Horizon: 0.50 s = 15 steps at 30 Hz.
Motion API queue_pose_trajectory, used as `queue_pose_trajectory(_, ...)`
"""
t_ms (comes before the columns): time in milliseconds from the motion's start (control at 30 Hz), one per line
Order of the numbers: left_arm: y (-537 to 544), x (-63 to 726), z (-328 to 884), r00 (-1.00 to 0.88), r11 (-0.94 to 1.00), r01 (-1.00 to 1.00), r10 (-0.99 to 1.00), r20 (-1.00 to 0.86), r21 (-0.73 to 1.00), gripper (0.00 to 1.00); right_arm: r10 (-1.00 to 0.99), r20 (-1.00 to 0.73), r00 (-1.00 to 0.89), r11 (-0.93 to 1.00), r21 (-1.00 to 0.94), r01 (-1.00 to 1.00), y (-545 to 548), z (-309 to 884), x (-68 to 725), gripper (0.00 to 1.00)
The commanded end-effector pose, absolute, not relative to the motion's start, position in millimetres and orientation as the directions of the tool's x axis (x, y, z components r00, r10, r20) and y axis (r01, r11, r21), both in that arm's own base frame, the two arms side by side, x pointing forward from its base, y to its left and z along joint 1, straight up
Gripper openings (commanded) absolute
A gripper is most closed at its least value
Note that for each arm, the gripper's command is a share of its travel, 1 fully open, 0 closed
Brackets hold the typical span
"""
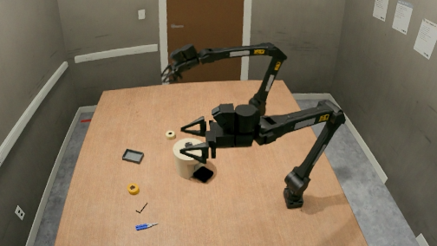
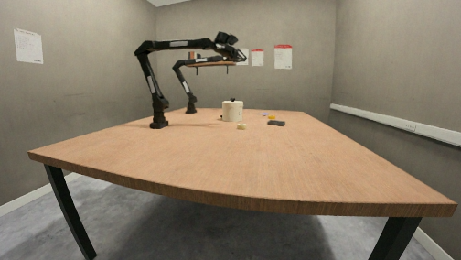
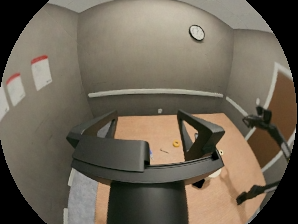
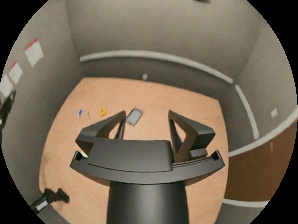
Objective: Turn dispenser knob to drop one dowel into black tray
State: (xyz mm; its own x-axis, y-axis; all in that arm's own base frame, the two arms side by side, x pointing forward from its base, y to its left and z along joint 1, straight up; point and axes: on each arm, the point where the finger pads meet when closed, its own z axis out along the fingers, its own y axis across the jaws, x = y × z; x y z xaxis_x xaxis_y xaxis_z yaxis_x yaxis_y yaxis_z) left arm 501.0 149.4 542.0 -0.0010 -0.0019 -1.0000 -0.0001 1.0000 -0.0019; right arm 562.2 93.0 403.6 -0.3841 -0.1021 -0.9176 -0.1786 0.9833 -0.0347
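The cream cylinder dispenser [image 1: 187, 162] stands mid-table with a small black knob [image 1: 188, 144] on top; it also shows in the exterior view [image 2: 232, 111]. The black tray [image 1: 203, 174] lies at its base, and I see no dowel in it. My left gripper [image 1: 182, 139] is wide open and empty, held level high above the table, over the dispenser in this view; its fingers show in the left wrist view [image 3: 147, 129]. My right gripper [image 1: 171, 74] is open and empty, high up near the door and far from the dispenser; it also shows in the right wrist view [image 4: 149, 125].
A dark shallow tray [image 1: 133, 156], a cream ring [image 1: 170, 134], a yellow ring [image 1: 133, 189], a black hex key [image 1: 141, 208] and a blue screwdriver [image 1: 145, 226] lie left of the dispenser. The arm bases stand on the table's right side.
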Motion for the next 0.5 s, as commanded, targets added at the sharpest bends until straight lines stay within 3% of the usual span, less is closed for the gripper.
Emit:
queue_pose_trajectory(0, 145, 499, 548, 0.007, 1.000, 0.004, 0.009, -1.000, 0.009, 1.00, -0.175, -0.864, -0.472, 0.965, -0.056, -0.255, 132, 398, 575, 0.69)
queue_pose_trajectory(167, 145, 499, 548, 0.007, 1.000, 0.004, 0.009, -1.000, 0.009, 1.00, -0.234, -0.791, -0.565, 0.948, -0.057, -0.312, 162, 369, 574, 0.69)
queue_pose_trajectory(467, 145, 499, 548, 0.007, 1.000, 0.004, 0.009, -1.000, 0.009, 1.00, -0.463, -0.488, -0.740, 0.862, -0.054, -0.504, 251, 286, 541, 0.69)
